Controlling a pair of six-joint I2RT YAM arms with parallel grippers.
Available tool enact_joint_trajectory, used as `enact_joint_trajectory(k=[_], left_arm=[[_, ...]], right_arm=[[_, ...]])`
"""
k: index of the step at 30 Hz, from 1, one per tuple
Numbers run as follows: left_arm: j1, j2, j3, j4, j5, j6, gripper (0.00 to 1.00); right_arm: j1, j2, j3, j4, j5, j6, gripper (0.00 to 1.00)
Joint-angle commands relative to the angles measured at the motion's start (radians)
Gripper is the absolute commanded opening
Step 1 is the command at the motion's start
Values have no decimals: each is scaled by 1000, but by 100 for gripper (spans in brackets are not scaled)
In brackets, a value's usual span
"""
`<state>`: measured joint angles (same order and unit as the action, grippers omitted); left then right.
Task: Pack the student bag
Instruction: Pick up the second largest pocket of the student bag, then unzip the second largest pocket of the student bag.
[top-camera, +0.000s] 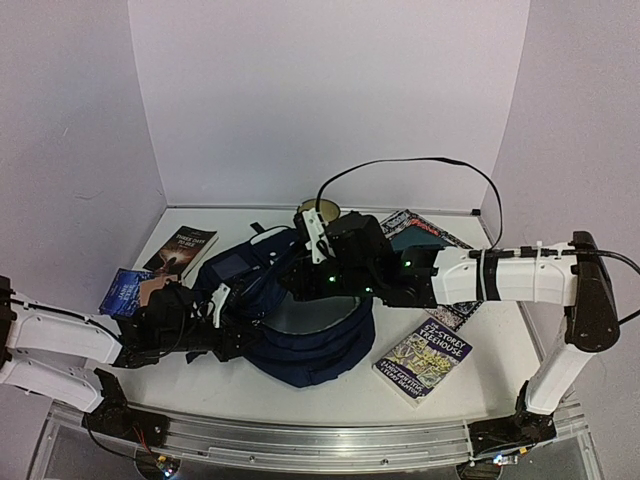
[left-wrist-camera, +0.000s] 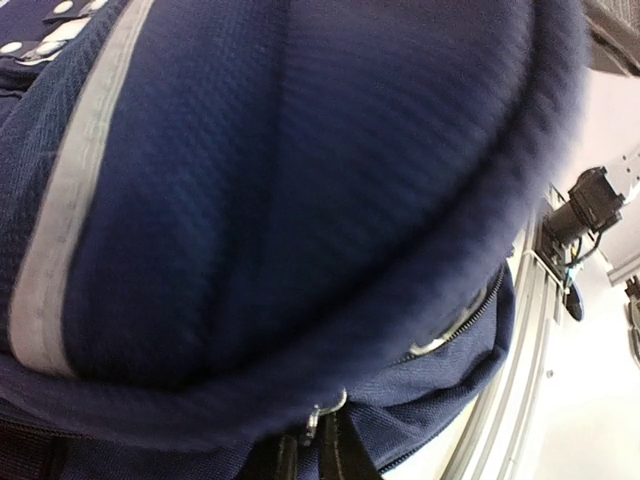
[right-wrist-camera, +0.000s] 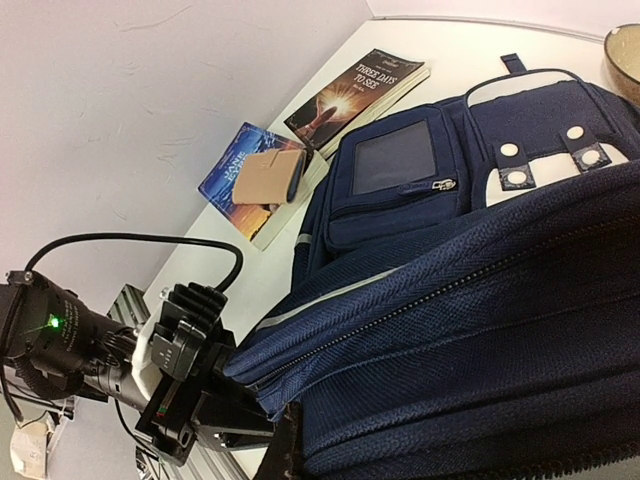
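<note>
Clamped with the left gripper (right-wrist-camera: 240, 400) on the near-left corner of the student bag (top-camera: 320, 345), dark fingers (left-wrist-camera: 285, 462) pressed together on navy cloth just below a metal zipper pull (left-wrist-camera: 322, 410). Stretched across from the opposite side with the right gripper (top-camera: 298, 280), down at the far lip of the opening; cannot tell whether spread or pinching, with the fingertips lost against the fabric in every view. Slumped in the middle of the table (top-camera: 300, 400), front pocket turned to the far left, main zip undone and mouth pulled wide enough to show pale lining; nothing made out inside. Left out all round it: a dark paperback (top-camera: 182, 250) and a blue book (top-camera: 122, 292) with a tan wallet (right-wrist-camera: 268, 176) resting on top, both just beside the bag's left flank; a Treehouse paperback (top-camera: 425, 360) near its right front corner; a fourth book (top-camera: 425, 232) half covered at the far right; a bowl (top-camera: 322, 210) close behind. Judged barely begun: opening stretched ready between the two grippers, no item loaded as far as can be seen, books and wallet waiting to go in, zip to be drawn closed afterwards.
</note>
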<state>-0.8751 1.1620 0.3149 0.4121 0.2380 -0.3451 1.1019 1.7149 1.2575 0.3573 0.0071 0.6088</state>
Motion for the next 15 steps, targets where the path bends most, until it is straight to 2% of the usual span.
enact_joint_trajectory(k=[1,10,15], left_arm=[[2,7,14,68,-86,-44,1],[2,-56,-72,41,-228,-182,0],[7,-79,-100,-47,-380,-272,0]], right_arm=[[1,-80,39,135,10,-50,0],[-10,-165,-6,108,114,-90,0],[-18,-220,-15,83,153,-126,0]])
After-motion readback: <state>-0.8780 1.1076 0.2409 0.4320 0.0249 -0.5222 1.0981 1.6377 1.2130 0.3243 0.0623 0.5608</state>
